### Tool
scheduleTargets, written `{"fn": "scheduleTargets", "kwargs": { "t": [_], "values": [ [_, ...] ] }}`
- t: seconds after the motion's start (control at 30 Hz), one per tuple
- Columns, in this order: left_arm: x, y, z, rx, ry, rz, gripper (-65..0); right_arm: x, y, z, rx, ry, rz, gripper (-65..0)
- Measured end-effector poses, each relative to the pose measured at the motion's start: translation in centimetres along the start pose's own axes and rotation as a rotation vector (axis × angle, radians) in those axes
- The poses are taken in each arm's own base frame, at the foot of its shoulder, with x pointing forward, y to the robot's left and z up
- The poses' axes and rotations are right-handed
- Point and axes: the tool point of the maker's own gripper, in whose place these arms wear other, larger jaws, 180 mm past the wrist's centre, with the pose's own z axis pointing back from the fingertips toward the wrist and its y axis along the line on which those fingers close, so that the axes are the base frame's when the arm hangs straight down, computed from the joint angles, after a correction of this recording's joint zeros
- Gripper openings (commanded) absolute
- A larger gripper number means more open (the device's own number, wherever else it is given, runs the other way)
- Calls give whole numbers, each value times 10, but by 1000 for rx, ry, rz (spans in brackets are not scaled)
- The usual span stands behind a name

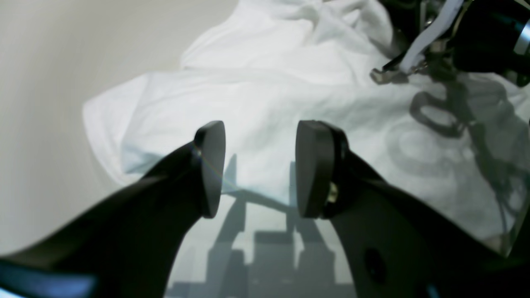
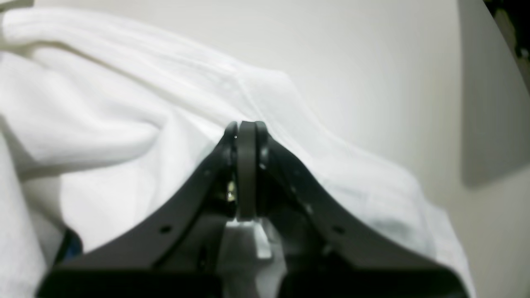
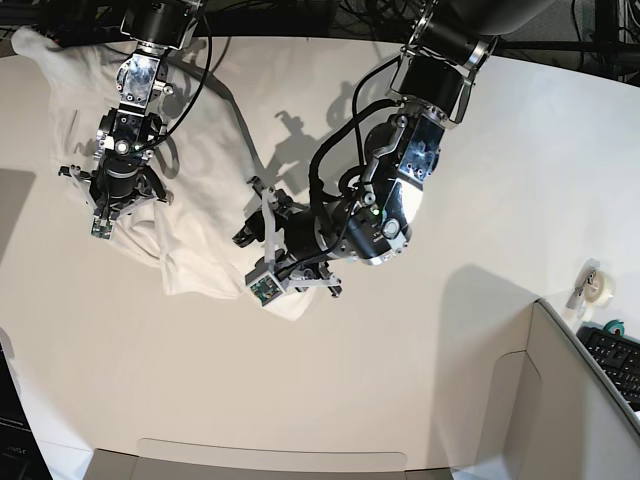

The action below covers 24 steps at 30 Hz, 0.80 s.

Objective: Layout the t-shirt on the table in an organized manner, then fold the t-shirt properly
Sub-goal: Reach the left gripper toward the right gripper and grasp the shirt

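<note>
From above, the t-shirt (image 3: pixel 205 170) lies crumpled on the far left part of the wide white desk (image 3: pixel 420 380), stretched from the far corner down toward the middle, with both arms reaching onto it. The left hand (image 3: pixel 262 262) sits at the shirt's near edge, the right hand (image 3: pixel 105 205) over its left side. The left wrist camera gives what the overhead cannot: that hand's two dark pads (image 1: pixel 213 167) stand well apart with nothing between them, hovering well above the shirt's hem, their shadow falling on the bare desk below, and a faint grey trace of the print showing through the cloth (the colours themselves are not visible from this side). The right wrist camera shows its fingers (image 2: pixel 247 165) pressed flat together, closed, with folds of white cloth bunched around and behind them; whether any fabric is actually pinched between them I cannot tell. Only the overhead view takes in the rest of the room: a roll of tape (image 3: pixel 597 285) and a keyboard (image 3: pixel 618 362) off to the right, beyond a grey-white box panel (image 3: pixel 560 400).
</note>
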Motion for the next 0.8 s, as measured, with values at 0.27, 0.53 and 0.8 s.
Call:
{"fn": "scheduleTargets", "kwargs": {
  "t": [0.27, 0.53, 0.8],
  "values": [
    [20, -39, -43, -85, -22, 52, -378, -5, 2, 5, -4, -33, 16, -650],
    [0, -44, -75, -109, 15, 44, -378, -9, 1, 7, -4, -33, 23, -650],
    [13, -16, -84, -66, -21, 45, -378, -11, 1, 8, -4, -36, 31, -650]
  ]
}}
